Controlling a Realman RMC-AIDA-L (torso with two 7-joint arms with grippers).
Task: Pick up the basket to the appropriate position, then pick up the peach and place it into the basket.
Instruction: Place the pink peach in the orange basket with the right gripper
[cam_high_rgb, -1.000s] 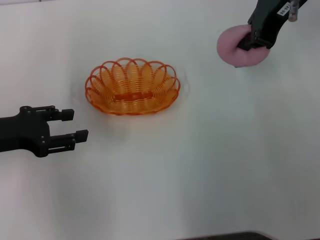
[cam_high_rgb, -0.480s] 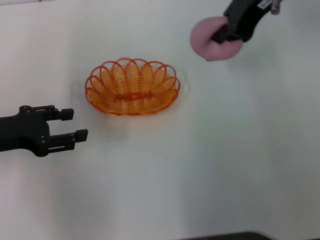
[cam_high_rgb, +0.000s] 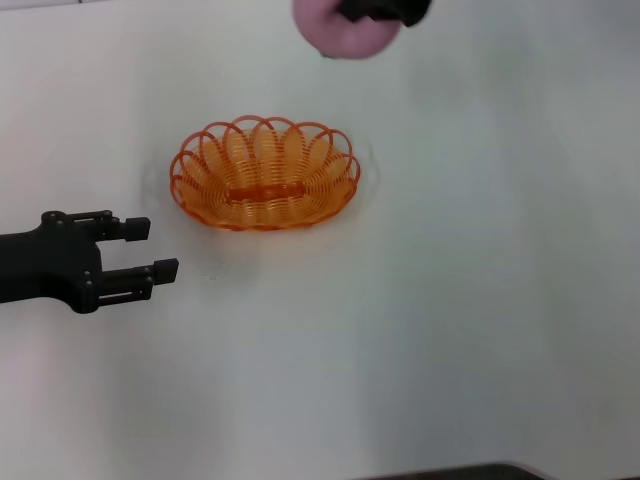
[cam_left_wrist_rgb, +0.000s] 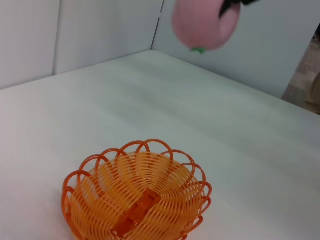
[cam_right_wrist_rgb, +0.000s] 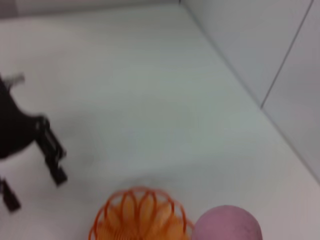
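Observation:
The orange wire basket (cam_high_rgb: 265, 175) sits on the white table, empty; it also shows in the left wrist view (cam_left_wrist_rgb: 135, 197) and the right wrist view (cam_right_wrist_rgb: 140, 217). The pink peach (cam_high_rgb: 340, 30) hangs in the air beyond the basket at the top edge of the head view, with my right gripper (cam_high_rgb: 385, 10) shut on it. The peach (cam_left_wrist_rgb: 205, 25) appears high above the basket in the left wrist view, and close up (cam_right_wrist_rgb: 227, 225) in the right wrist view. My left gripper (cam_high_rgb: 145, 248) stands open to the left of the basket, apart from it.
The white table (cam_high_rgb: 450, 300) is walled by pale panels (cam_left_wrist_rgb: 75, 35) at the back and side. The left gripper (cam_right_wrist_rgb: 50, 160) shows far off in the right wrist view.
My right gripper has carried the peach leftward and farther away, from the right side toward a spot behind the basket. The left arm and the basket have stayed put.

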